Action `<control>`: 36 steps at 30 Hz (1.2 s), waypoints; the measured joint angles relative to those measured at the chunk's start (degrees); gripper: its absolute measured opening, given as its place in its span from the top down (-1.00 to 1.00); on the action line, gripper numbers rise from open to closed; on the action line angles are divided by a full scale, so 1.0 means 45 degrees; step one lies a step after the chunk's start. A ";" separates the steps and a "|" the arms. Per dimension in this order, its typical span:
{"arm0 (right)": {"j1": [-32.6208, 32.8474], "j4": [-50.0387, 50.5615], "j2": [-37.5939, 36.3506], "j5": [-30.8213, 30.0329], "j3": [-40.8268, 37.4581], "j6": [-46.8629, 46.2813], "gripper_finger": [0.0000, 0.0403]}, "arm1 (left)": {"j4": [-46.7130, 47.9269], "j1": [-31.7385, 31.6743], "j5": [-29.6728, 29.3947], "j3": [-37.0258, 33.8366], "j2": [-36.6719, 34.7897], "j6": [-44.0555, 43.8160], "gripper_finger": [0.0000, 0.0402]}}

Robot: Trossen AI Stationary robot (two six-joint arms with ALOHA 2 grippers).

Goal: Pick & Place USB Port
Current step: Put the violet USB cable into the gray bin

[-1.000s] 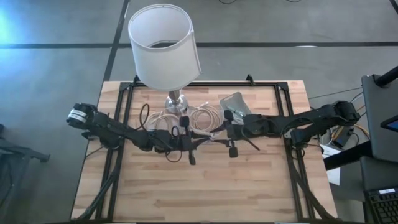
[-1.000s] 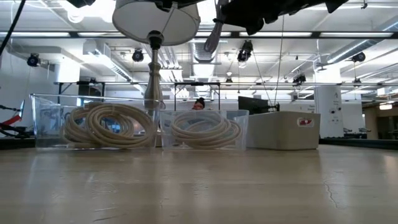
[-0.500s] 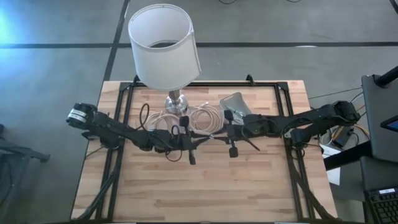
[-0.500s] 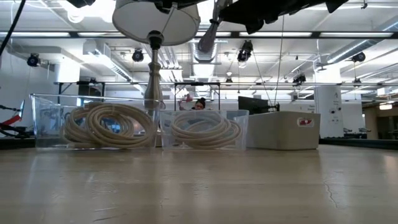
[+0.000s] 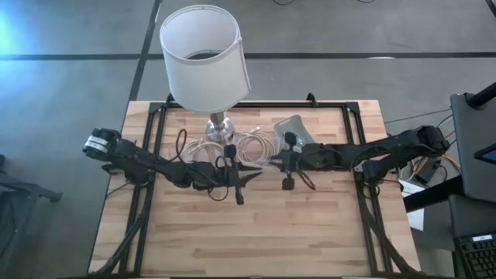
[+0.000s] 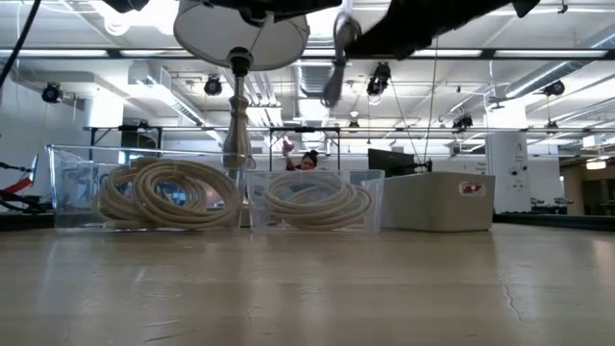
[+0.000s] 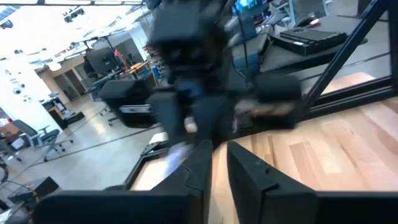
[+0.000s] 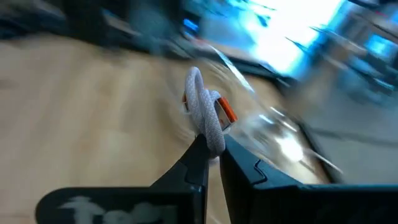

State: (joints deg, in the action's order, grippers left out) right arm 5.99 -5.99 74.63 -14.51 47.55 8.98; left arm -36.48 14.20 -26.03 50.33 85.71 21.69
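overhead, ceiling lights glow beyond the bare wooden table.

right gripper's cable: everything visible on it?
The cable is whitish, braided-looking cord, bent into a small loop, with an orange piece on it whose nature I cannot tell. The right gripper is shut on it, its dark fingers pinching just below the loop. It hangs above the wooden table, touching nothing else. In the low view it shows as a pale, blurred strip high over the bins; its ends are not visible.
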 joint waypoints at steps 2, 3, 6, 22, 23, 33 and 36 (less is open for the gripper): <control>-0.0022 0.0679 -0.0062 -0.1307 0.0000 -0.0138 0.89 | 0.0107 0.0010 -0.0140 0.0000 0.0000 -0.0212 0.68; -0.0028 0.0999 -0.0073 -0.1990 0.0000 -0.0280 0.89 | 0.0142 0.0009 -0.0247 0.0000 0.0000 -0.0326 0.64; -0.0136 0.1929 -0.0092 -0.4264 0.0002 -0.0657 0.89 | 0.0138 -0.0024 -0.0479 0.0000 0.0000 -0.0651 0.55; -0.3543 0.7704 -0.0044 -0.2694 -0.0075 -0.6045 0.89 | 0.0643 -0.0042 -0.0533 -0.0005 0.0000 -0.0971 0.47; -0.3677 0.7679 -0.0044 -0.2664 -0.0155 -0.6217 0.89 | 0.0638 -0.0049 -0.0533 -0.0005 0.0000 -0.0975 0.47; -0.4641 0.7571 -0.0044 -0.2637 -0.0937 -0.6250 0.89 | 0.0638 -0.0053 -0.0531 -0.0015 0.0000 -0.1170 0.47; -0.4823 0.7267 -0.0044 -0.2659 -0.1043 -0.6234 0.89 | 0.0638 -0.0053 -0.0528 -0.0015 0.0000 -0.1184 0.47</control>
State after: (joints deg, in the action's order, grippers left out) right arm -15.71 26.71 74.43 -26.48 42.86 -19.08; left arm -33.61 13.96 -28.40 50.26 85.71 16.36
